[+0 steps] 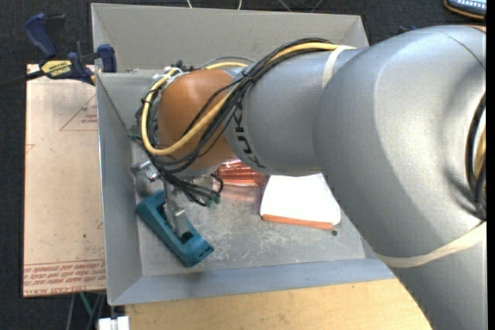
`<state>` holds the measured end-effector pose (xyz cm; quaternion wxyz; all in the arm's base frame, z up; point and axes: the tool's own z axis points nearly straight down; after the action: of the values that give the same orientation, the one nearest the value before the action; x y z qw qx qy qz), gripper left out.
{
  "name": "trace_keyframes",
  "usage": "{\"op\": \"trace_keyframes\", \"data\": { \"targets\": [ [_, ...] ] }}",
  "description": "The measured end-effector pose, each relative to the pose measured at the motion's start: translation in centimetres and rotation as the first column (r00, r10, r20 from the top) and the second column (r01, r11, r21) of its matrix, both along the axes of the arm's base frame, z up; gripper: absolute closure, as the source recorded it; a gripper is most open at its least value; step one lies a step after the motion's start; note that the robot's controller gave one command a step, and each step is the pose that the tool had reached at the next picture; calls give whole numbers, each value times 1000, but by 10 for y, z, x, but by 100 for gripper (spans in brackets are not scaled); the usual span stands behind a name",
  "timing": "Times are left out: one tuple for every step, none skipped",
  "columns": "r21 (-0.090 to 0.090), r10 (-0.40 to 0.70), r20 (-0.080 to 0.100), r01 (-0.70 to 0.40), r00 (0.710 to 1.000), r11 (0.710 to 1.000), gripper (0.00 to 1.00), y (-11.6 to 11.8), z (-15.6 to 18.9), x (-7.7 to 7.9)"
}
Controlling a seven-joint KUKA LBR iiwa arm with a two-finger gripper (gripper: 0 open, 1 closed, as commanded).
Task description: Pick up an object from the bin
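My gripper (176, 216) hangs low in the front left part of the bin, mostly hidden under the arm's orange cover and cables. It is right over a teal plastic tool (175, 234), long and blocky, which lies slantwise on the bin floor near the front left corner. Whether it touches the tool I cannot tell. A pinkish-red see-through thing (241, 175) lies just right of the gripper, partly under the arm.
A white flat pad with an orange edge (300, 202) lies on the floor right of the middle. The thick grey arm crosses the bin from the right and hides its back and right parts. The bin's sloping left wall is close to the gripper.
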<state>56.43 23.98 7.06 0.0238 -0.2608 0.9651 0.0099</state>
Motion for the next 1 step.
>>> {"op": "trace_keyframes", "data": {
  "targets": [
    [-4,147,12,-147,989,989,0,15,67,2]
  ]
}}
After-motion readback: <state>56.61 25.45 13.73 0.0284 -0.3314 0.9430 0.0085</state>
